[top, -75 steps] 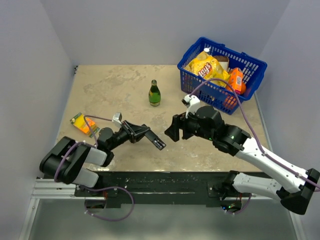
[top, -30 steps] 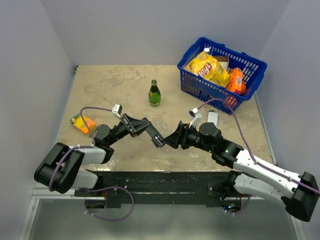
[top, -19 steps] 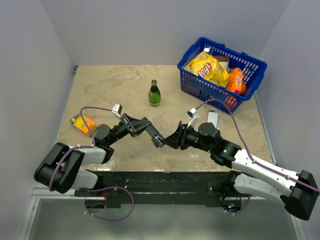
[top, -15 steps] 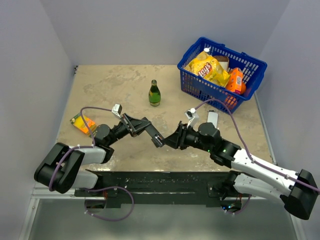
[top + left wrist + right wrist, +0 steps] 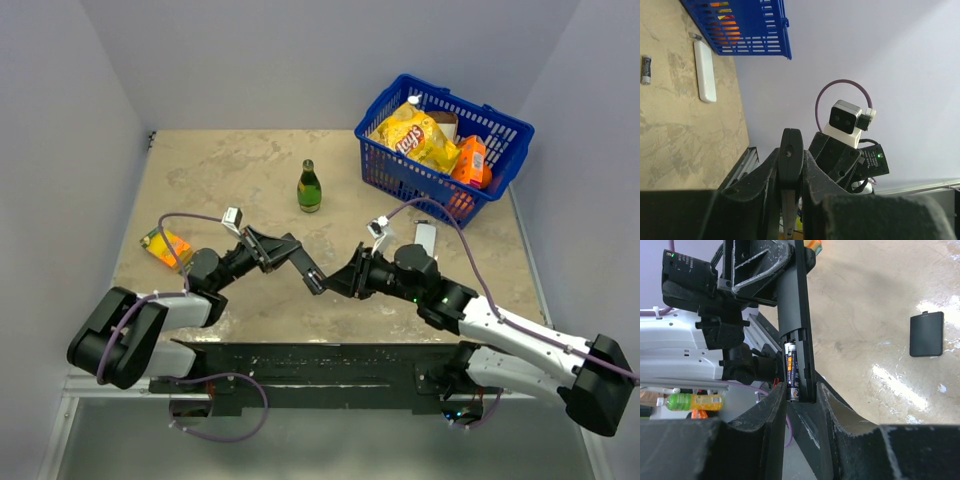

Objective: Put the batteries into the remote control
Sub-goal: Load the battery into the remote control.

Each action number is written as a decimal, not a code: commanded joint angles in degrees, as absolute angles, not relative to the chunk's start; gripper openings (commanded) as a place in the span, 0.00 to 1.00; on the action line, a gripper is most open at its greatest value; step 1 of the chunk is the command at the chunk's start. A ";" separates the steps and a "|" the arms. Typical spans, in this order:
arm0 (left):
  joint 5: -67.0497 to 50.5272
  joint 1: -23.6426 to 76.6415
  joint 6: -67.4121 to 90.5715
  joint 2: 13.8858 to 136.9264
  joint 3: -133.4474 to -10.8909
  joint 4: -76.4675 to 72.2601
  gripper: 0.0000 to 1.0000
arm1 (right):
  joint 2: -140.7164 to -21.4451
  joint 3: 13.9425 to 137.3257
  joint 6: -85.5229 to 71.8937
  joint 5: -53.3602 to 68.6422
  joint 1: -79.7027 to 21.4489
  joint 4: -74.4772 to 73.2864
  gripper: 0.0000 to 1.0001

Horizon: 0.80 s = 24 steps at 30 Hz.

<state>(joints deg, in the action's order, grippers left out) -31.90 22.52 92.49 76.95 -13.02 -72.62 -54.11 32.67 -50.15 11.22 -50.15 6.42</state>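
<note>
Remote control (image 5: pixel 792 310) held above the worktop (image 5: pixel 250 170) toward its near edge, compartment bared
Clamped by the left gripper (image 5: pixel 790 195) for loading; right gripper (image 5: pixel 801 410) narrowed around the end where a battery (image 5: pixel 792 372) is seated, contact not discernible

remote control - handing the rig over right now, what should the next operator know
Left gripper: shut on the remote control, holding it off the table.
Right gripper: fingers on either side of the remote's open battery end; a firm grip cannot be confirmed.
Done: back cover is off and lying on the table; one battery sits in the compartment.
Left: a second battery lies on the table near the white device, apparently still to be loaded. Then the cover probably goes back on.
</note>
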 commanded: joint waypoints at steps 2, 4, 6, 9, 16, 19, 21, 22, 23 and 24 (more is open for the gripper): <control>-31.73 23.99 90.18 72.61 -15.47 -95.80 0.00 | -56.60 32.34 -50.36 13.01 -50.10 12.21 0.18; -31.20 24.26 89.91 72.16 -15.47 -95.63 0.00 | -56.86 32.34 -50.54 13.01 -50.10 13.18 0.19; -30.68 25.13 89.47 71.72 -15.56 -95.71 0.00 | -57.48 32.52 -50.45 13.01 -50.10 13.71 0.19; -30.23 25.93 89.03 71.81 -15.73 -95.80 0.00 | -58.35 33.05 -50.54 13.36 -50.10 14.32 0.21; -30.24 26.19 88.68 71.89 -15.73 -95.45 0.00 | -59.59 33.92 -50.01 13.01 -50.10 14.42 0.21; -30.24 26.28 87.72 71.81 -15.91 -94.31 0.00 | -59.94 35.15 -49.49 11.78 -50.10 11.88 0.21; -30.32 26.02 86.84 71.81 -15.91 -93.09 0.00 | -59.85 36.56 -48.69 11.25 -50.10 9.68 0.22; -30.32 25.84 85.53 71.72 -15.91 -92.38 0.00 | -59.77 37.17 -48.34 10.90 -50.10 6.71 0.23; -30.24 25.58 84.65 71.54 -15.91 -91.33 0.00 | -59.59 38.22 -47.90 10.20 -50.10 5.20 0.24; -30.06 25.49 83.77 71.46 -15.91 -89.32 0.00 | -59.42 38.67 -47.73 9.85 -50.01 2.66 0.24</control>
